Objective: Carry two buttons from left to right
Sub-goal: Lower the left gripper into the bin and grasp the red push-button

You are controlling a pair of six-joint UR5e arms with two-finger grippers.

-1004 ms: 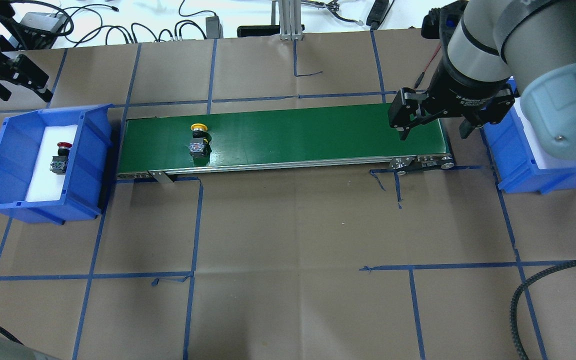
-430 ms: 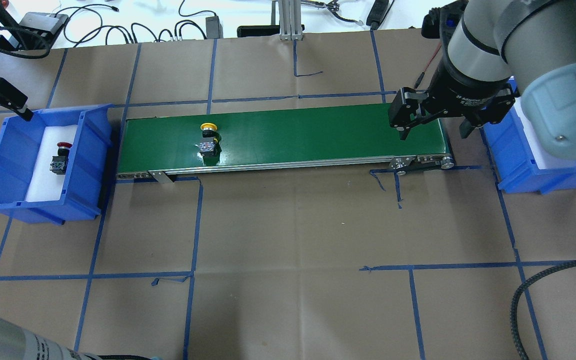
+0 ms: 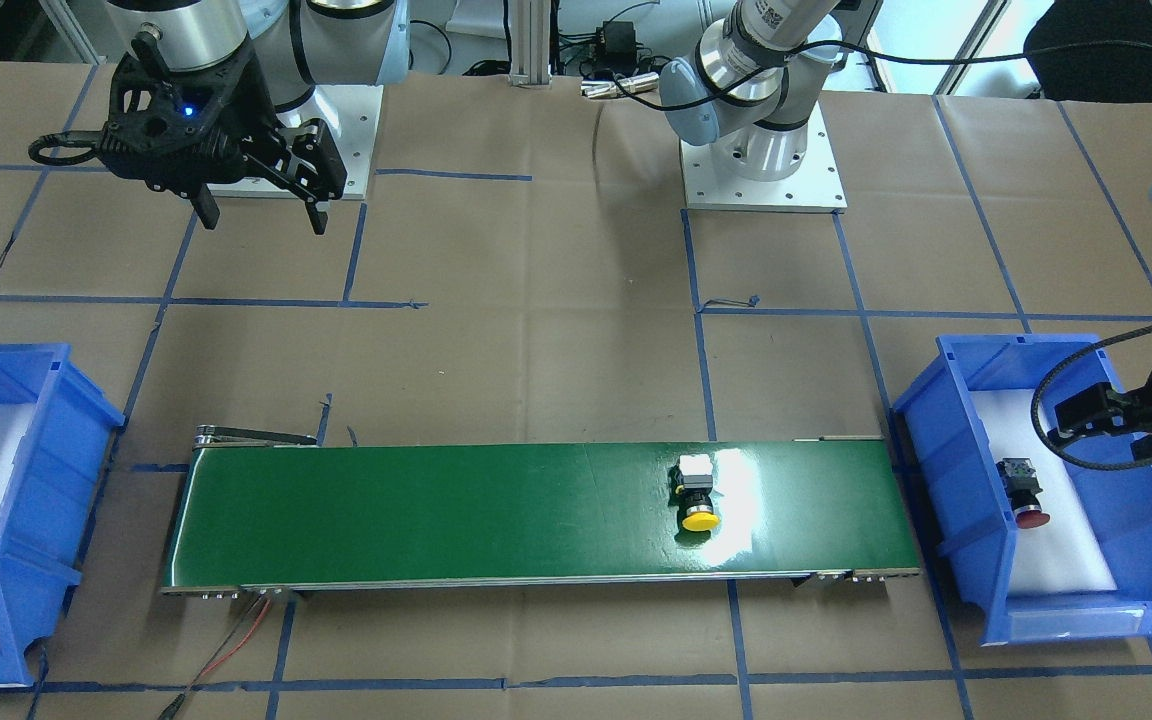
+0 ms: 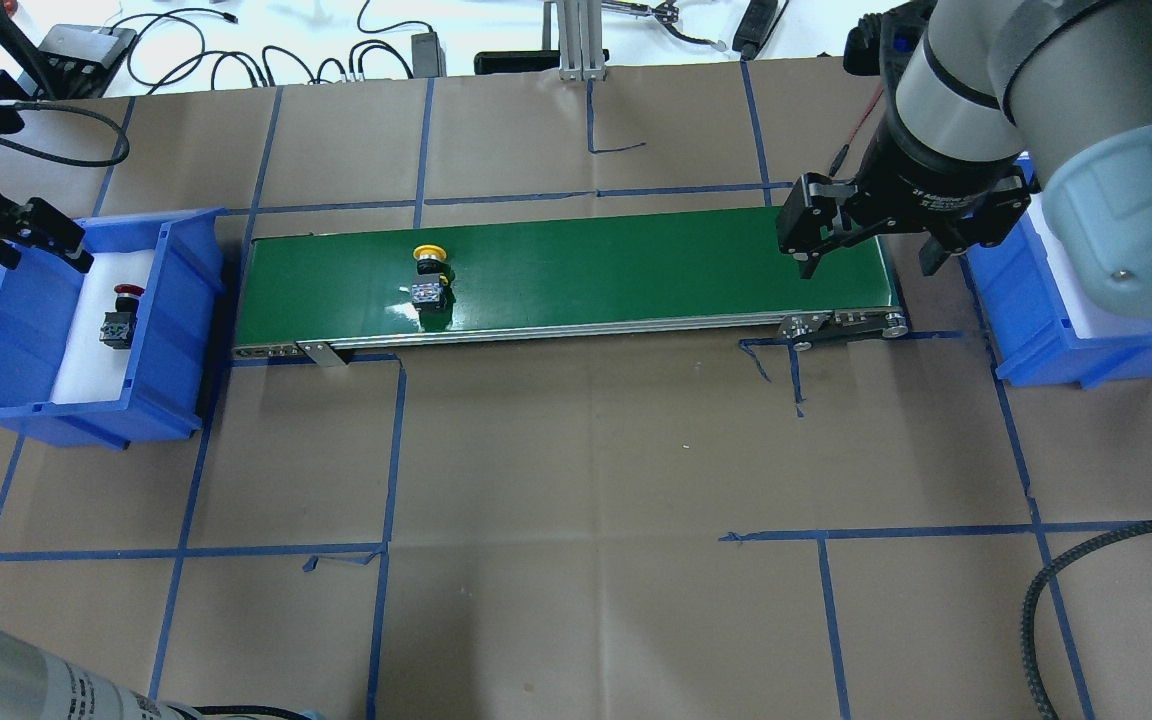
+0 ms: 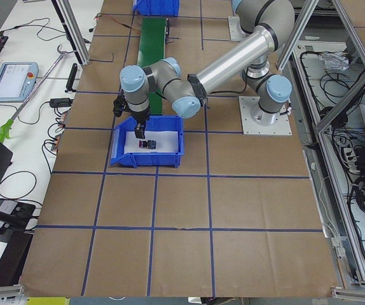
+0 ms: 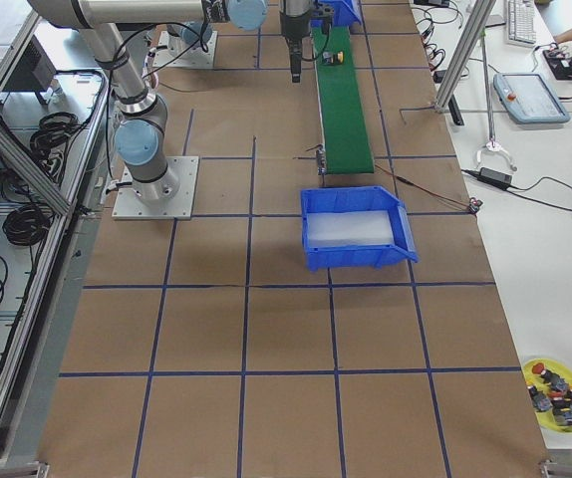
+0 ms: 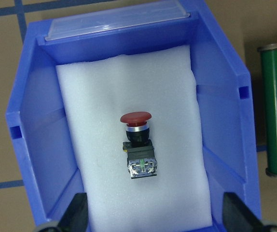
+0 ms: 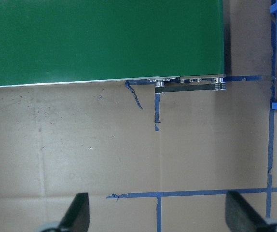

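Note:
The yellow-capped button (image 4: 429, 275) lies on its side on the left part of the green conveyor belt (image 4: 636, 260); it also shows in the front view (image 3: 698, 495). The red-capped button (image 7: 138, 145) lies on white foam in the left blue bin (image 4: 186, 300), also seen from overhead (image 4: 120, 315). My left gripper (image 7: 158, 215) is open and empty, above the bin's far end (image 4: 46, 262). My right gripper (image 4: 868, 268) is open and empty, held above the brown paper beside the belt's right end (image 3: 262, 218).
The right blue bin (image 4: 1036, 340) with a white foam pad stands past the belt's right end; it holds nothing in the right side view (image 6: 356, 229). Cables and devices lie along the table's far edge (image 4: 236, 50). Blue tape lines cross the brown paper.
The yellow button has travelled to the right along the belt. My left gripper has come down and inward from beyond the bin to over its far end. The right arm has not moved.

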